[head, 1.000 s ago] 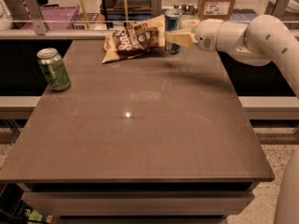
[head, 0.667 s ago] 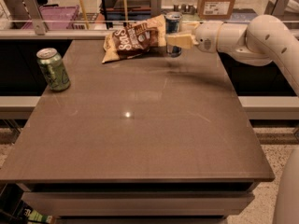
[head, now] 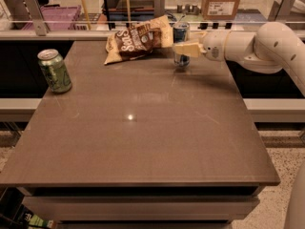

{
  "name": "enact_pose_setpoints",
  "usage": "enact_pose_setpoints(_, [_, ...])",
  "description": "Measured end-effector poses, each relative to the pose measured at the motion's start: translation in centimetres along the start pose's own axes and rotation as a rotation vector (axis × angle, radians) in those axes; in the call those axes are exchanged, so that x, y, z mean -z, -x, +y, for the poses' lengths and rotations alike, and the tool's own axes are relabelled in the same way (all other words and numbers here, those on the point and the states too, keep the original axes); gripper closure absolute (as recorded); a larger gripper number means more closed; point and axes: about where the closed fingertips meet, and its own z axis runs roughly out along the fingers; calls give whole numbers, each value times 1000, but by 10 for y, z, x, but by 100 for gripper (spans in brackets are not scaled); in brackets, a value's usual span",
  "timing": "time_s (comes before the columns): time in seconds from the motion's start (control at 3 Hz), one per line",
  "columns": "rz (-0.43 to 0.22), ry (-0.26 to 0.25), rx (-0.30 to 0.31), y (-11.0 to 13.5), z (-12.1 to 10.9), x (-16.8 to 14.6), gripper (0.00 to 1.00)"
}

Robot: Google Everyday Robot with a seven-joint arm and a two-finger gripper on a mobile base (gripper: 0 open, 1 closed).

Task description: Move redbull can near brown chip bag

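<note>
The redbull can (head: pixel 180 32) is upright near the far edge of the table, just right of the brown chip bag (head: pixel 137 39), with a small gap between them. The bag lies flat with its white lettering up. My gripper (head: pixel 184 49) reaches in from the right and is shut on the can's middle. One pale finger (head: pixel 187 49) crosses the can's front, and the other is hidden behind it. The can's base appears to be slightly above the tabletop.
A green can (head: pixel 55 70) stands upright at the table's left edge. The brown table (head: pixel 143 137) has a glass rail (head: pixel 71 25) along its far edge. A cardboard box (head: pixel 220 1) and a purple crate (head: pixel 57 15) sit beyond the rail.
My gripper and the redbull can have come down slightly beside the chip bag. The bag and the green can have not moved.
</note>
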Motion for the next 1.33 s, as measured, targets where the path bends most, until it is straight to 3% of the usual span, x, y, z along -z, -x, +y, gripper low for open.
enact_pose_setpoints(1.33, [-26, 9, -32, -29, -4, -12, 100])
